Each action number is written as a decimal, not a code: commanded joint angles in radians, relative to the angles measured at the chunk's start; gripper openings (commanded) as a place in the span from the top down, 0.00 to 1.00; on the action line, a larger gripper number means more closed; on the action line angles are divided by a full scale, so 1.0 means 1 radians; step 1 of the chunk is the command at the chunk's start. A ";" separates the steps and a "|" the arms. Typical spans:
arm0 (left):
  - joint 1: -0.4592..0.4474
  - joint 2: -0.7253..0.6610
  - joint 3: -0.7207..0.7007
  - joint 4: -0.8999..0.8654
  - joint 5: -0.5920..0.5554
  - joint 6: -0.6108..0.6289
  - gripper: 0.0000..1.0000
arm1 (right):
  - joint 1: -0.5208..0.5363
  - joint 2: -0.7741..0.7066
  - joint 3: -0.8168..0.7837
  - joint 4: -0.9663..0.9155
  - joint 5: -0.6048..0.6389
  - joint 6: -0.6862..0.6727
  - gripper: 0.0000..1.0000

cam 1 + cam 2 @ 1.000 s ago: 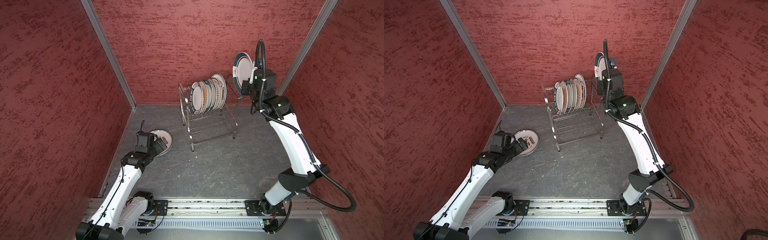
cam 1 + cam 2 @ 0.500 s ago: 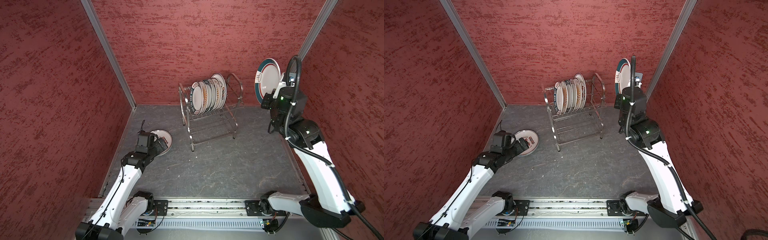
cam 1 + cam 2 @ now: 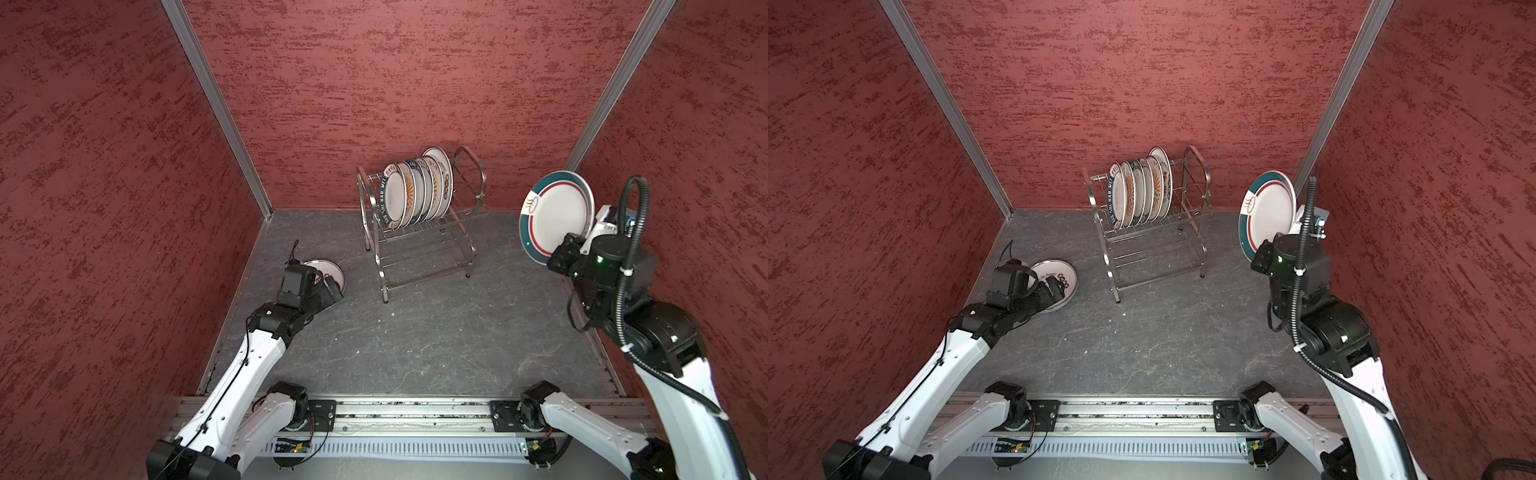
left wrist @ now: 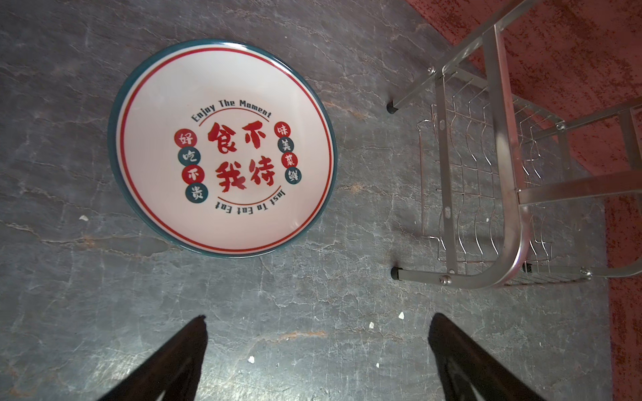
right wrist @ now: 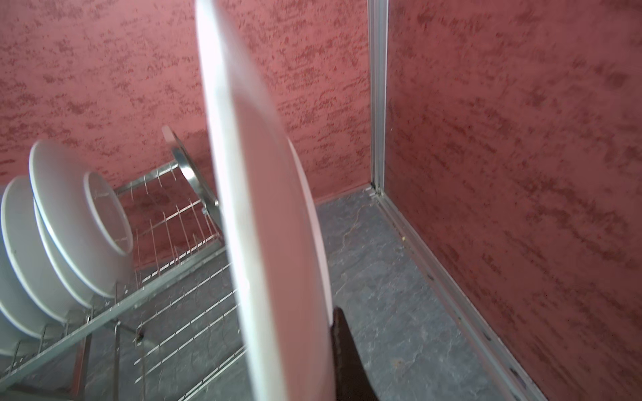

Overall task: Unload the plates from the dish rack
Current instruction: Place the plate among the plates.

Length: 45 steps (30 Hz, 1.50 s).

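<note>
Desk (image 3: pixel 415 340) of grey slate carries everything. Right arm (image 3: pixel 660 336) rears up from its base, elbow bent high beside the side wall, forearm reaching on towards the far corner. Left arm (image 3: pixel 257 361) lies low and stretched forward, wrist tipped down so that its camera looks straight at the desk.

Dish rack (image 3: pixel 424 264) stands well apart from both grippers, off to the inner side of the right gripper (image 3: pixel 570 245) and beyond the left gripper (image 4: pixel 319 317). Its upper tier holds a row of plates (image 3: pixel 415 193) on edge, crowded at the end away from the right gripper.

Teal-rimmed plate (image 3: pixel 555 214) stands upright in the air above the right gripper, which is clamped tight on its lower rim. Lettered plate (image 4: pixel 222 149) lies flat on the desk just ahead of the left gripper, whose fingers are spread wide over bare desk.
</note>
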 commanded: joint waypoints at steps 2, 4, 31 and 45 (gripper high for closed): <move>-0.027 -0.012 0.016 0.003 0.004 -0.008 0.01 | 0.004 -0.057 -0.085 -0.089 -0.189 0.145 0.91; -0.041 -0.015 0.014 0.001 0.004 -0.017 0.01 | 0.004 -0.080 -0.124 -0.105 -0.243 0.170 0.91; -0.212 -0.025 -0.050 0.080 0.052 -0.121 0.00 | 0.001 0.022 -0.545 0.430 -0.922 0.348 0.92; -0.229 0.012 -0.063 0.161 0.091 -0.134 0.00 | 0.005 0.083 -0.769 0.852 -1.110 0.578 0.92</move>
